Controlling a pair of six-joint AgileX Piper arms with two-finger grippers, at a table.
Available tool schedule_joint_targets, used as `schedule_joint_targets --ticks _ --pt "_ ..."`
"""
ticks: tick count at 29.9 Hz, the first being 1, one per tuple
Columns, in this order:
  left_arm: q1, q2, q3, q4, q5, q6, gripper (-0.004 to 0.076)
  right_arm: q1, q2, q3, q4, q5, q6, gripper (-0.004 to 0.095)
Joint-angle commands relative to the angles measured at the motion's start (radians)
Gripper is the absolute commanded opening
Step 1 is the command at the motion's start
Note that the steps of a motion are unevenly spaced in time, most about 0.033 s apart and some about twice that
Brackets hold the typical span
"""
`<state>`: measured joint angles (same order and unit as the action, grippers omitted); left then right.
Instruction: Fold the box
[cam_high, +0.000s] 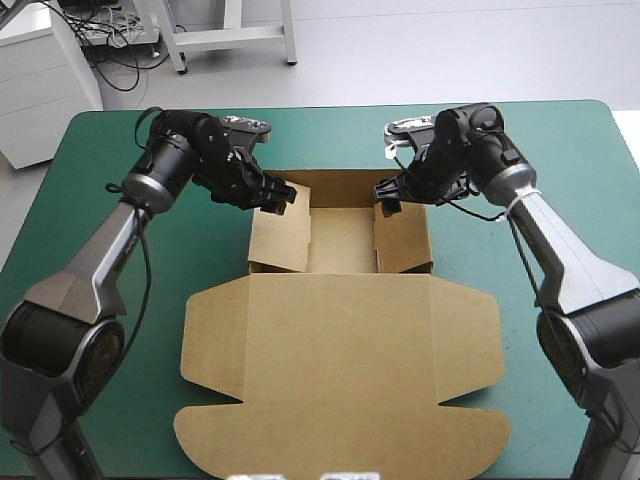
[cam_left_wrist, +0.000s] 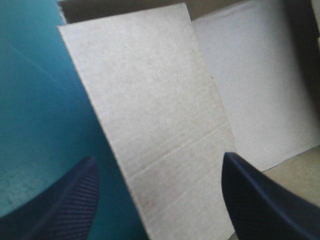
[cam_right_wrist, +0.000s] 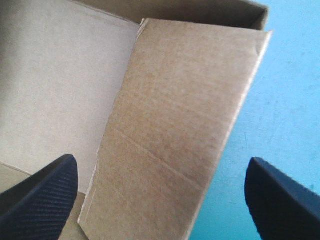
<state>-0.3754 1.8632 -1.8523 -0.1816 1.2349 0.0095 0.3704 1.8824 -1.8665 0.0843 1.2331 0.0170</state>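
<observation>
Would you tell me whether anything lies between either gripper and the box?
Nothing visible does: the left gripper and right gripper are open, each above an inward-folded side flap of the box.

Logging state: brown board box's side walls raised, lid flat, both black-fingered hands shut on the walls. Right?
Not shut: the black-fingered left hand and right hand are open, above the inward-folded side flaps of the brown board box, as both wrist views show.

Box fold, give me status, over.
Both open: left gripper is over left flap, right gripper is over right flap. The box part-formed, lid flat. Nothing in the way.
</observation>
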Motion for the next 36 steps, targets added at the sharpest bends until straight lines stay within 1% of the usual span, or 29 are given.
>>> schedule_joint_targets --ticks 1,4,6,8,12,14,15,18,22,31,36 --pt "-0.006 -0.11 -0.036 0.041 0.063 -0.009 0.0496 -0.024 -0.109 -0.027 0.009 0.015 -0.022 0.0833" --pt "-0.006 -0.167 -0.036 0.085 0.063 -0.009 0.0488 -0.032 -0.158 -0.027 0.011 0.015 -0.042 0.0833" --pt "-0.006 -0.217 -0.036 0.092 0.063 -0.009 0.0445 -0.033 -0.193 -0.027 0.011 0.015 -0.055 0.083" --pt "-0.006 -0.266 -0.036 0.092 0.063 -0.009 0.0368 -0.033 -0.222 -0.027 0.011 0.015 -0.058 0.0829" --pt "-0.006 -0.383 -0.036 0.089 0.064 0.022 0.011 -0.034 -0.263 -0.027 0.011 0.015 -0.06 0.0829" --pt "-0.006 -0.434 -0.029 0.093 0.064 0.028 -0.0003 -0.034 -0.27 -0.027 0.016 0.015 -0.06 0.0829" --pt "-0.006 -0.464 -0.019 0.098 0.064 0.044 -0.003 -0.034 -0.27 -0.027 0.021 0.015 -0.06 0.0829" --pt "-0.006 -0.553 0.041 0.098 0.064 0.073 -0.0032 -0.034 -0.265 -0.027 0.024 0.015 -0.057 0.0829" --pt "-0.006 -0.683 0.178 0.125 0.064 0.078 -0.0032 -0.034 -0.242 -0.027 0.023 0.015 -0.053 0.0829" --pt "-0.006 -0.965 0.579 0.15 0.063 0.078 -0.0032 -0.04 -0.113 -0.027 0.032 0.015 -0.053 0.0829" --pt "-0.006 -1.067 0.742 0.167 0.044 0.072 -0.0032 -0.04 -0.039 -0.027 0.032 0.01 -0.053 0.0829"
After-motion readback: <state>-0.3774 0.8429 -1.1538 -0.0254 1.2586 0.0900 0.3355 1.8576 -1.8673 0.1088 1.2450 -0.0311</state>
